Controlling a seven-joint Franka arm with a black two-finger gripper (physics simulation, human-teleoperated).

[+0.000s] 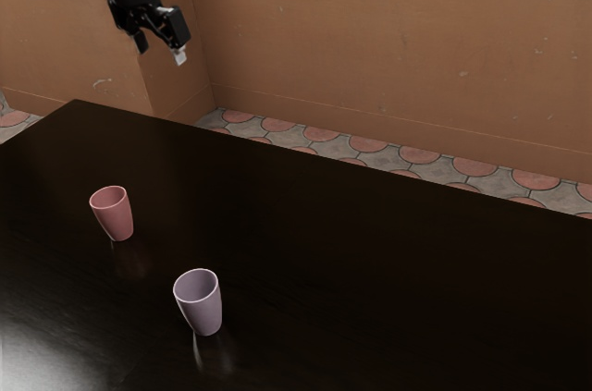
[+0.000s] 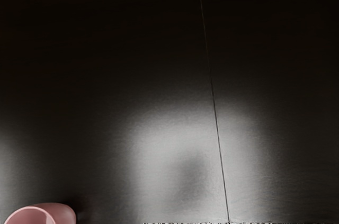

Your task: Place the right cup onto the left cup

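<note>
One purple cup (image 1: 203,312) stands nearest, upright on the dark desk (image 1: 388,271), mouth up. By its place toward the exterior view's right, I take it for the right cup, the one to be moved. Beyond it and well apart is the pink cup (image 1: 115,217), also upright; its open mouth suits it to receive the other, and the gap between them should leave room for a grasp. Farther off and high above both hangs the tool (image 1: 161,49), its fingers spread apart with nothing between them; that height probably lets it travel without knocking either cup. The next move likely calls for a descent to the purple cup; a push off-centre could tip it. Behind everything lie the tiled floor (image 1: 368,144) and the brown wall (image 1: 370,30).
</note>
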